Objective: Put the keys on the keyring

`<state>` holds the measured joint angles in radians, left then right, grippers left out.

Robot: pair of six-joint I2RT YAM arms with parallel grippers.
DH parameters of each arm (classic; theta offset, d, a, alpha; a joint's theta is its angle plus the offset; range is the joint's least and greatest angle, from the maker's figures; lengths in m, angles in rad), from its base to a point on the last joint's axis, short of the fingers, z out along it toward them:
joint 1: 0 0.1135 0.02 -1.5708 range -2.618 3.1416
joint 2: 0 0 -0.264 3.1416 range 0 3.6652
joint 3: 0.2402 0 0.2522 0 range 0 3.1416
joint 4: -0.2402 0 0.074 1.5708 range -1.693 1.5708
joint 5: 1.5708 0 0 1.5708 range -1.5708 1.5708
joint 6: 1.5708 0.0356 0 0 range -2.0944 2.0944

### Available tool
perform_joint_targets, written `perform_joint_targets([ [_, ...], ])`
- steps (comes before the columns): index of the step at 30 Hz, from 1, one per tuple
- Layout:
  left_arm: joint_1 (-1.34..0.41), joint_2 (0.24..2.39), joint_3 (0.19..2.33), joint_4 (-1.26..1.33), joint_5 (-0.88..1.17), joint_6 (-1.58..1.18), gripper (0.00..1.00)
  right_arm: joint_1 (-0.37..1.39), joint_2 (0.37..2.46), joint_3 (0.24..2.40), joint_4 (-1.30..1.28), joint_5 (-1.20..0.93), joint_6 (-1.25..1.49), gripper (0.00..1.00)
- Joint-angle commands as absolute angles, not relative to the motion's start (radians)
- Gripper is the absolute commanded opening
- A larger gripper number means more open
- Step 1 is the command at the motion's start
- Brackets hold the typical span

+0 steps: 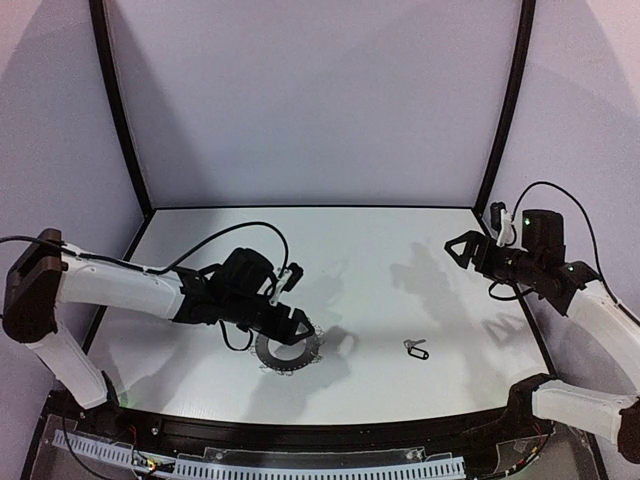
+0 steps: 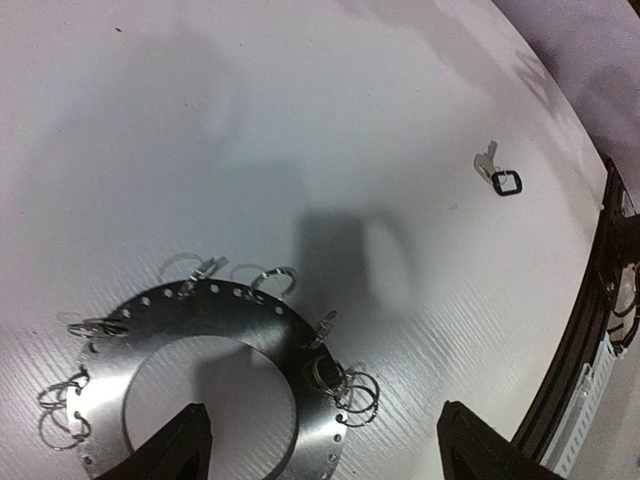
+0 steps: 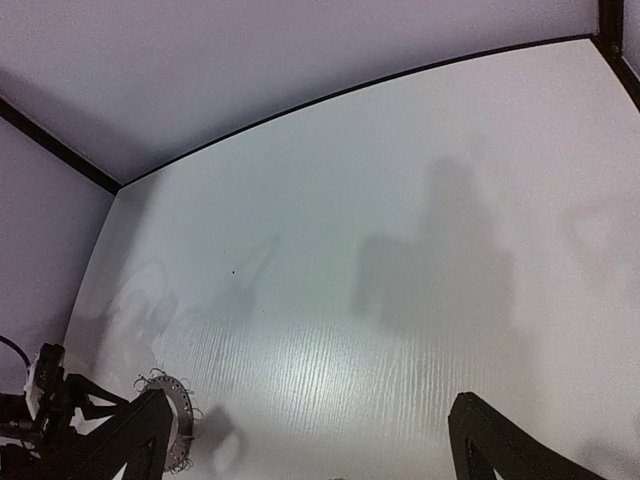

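Note:
The keyring point(image 1: 290, 356), a flat dark-grey ring fringed with small wire loops, lies on the white table at front centre-left. The left wrist view shows it close up point(image 2: 235, 318), and its edge shows in the right wrist view point(image 3: 181, 424). The key point(image 1: 416, 349), tiny and silver with a black loop, lies alone to the ring's right; it also shows in the left wrist view point(image 2: 502, 178). My left gripper point(image 1: 297, 328) point(image 2: 325, 447) is open and empty, just above the ring's far edge. My right gripper point(image 1: 463, 246) point(image 3: 310, 440) is open and empty, raised at the far right.
The white table point(image 1: 350, 270) is enclosed by pale walls with black corner posts point(image 1: 505, 110). A black rail and cable channel point(image 1: 330, 465) run along the front edge. Cables loop over both arms.

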<state>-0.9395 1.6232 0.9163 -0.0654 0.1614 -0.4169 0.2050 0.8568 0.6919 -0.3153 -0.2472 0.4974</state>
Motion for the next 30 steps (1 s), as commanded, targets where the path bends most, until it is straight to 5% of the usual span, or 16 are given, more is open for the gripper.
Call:
perform_joint_targets([
  [1, -0.949, 1.658, 0.948, -0.039, 0.231, -0.433, 0.7, 0.209, 0.836, 0.676, -0.314, -0.278, 0.478, 0.98],
  [6, -0.958, 1.714, 0.964, -0.019, 0.24, -0.438, 0.51, 0.209, 0.825, 0.671, -0.328, -0.274, 0.467, 0.98],
  [30, -0.961, 1.838, 1.0, 0.043, 0.202, -0.411, 0.32, 0.209, 0.762, 0.649, -0.35, -0.282, 0.47, 0.98],
])
